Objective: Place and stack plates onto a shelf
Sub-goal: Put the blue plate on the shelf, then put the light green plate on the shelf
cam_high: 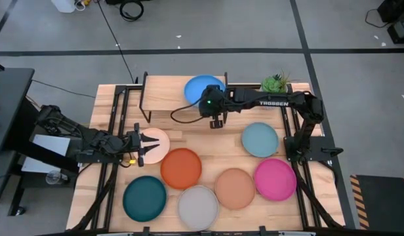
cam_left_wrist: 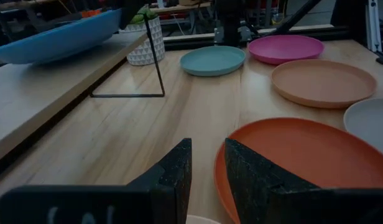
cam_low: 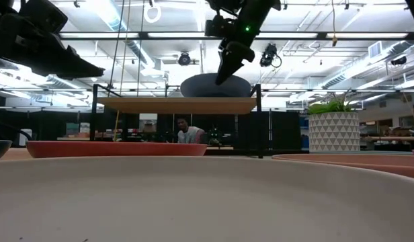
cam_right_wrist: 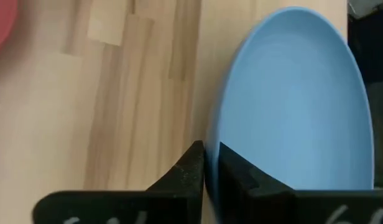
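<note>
Matte blue plate [cam_right_wrist: 297, 106]; pale wood shelf [cam_high: 169, 92] on thin black metal legs; slatted wooden table [cam_high: 189, 141]

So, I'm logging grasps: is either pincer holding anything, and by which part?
The right pincer pinches the blue plate by its rim on the shelf. The left pincer holds nothing.

Slatted wooden table [cam_high: 208, 147] fills centre of high view, pale planks w/ black frame rails down both sides. Small potted plant [cam_high: 275, 82] at table's upper right, green spiky leaves; in low view it sits at right, white pot w/ triangle pattern [cam_low: 334, 131]. Black cable [cam_high: 114, 40] runs across grey floor, upper left. Person [cam_low: 186, 132] seen low centre in low view, far back in room. Ceiling strip lights [cam_low: 314, 35] across top.
</note>
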{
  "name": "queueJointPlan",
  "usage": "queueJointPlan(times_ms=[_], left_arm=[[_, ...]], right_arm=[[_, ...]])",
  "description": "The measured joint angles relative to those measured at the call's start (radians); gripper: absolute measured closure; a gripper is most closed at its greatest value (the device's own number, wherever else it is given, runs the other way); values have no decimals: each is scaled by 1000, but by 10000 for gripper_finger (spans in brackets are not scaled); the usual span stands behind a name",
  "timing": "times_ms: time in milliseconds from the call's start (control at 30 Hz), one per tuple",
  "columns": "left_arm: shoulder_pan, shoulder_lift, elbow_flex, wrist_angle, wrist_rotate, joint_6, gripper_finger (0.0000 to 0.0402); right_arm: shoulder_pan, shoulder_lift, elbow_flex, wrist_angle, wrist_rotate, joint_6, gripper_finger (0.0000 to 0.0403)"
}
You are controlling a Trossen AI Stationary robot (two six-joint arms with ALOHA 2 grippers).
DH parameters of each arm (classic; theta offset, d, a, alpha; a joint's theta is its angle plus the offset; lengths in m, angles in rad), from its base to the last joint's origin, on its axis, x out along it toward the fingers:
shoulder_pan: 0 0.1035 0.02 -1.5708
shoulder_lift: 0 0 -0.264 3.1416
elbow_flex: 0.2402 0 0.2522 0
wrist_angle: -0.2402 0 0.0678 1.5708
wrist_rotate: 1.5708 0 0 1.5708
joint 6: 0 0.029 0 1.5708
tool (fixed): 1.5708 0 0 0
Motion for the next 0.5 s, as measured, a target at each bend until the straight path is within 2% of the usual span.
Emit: queueJointPlan(times_ms=[233, 433, 500], left_arm=[[0, 0, 0, 0, 0, 1, 299], [0, 0, 0, 2, -5, 2, 299], [0, 0, 0, -2, -22, 2, 299]], right_arm=[[30, -2, 44, -41, 100, 10, 284], [116, -8, 108, -126, 92, 50, 234], [142, -8, 106, -165, 42, 101, 229]])
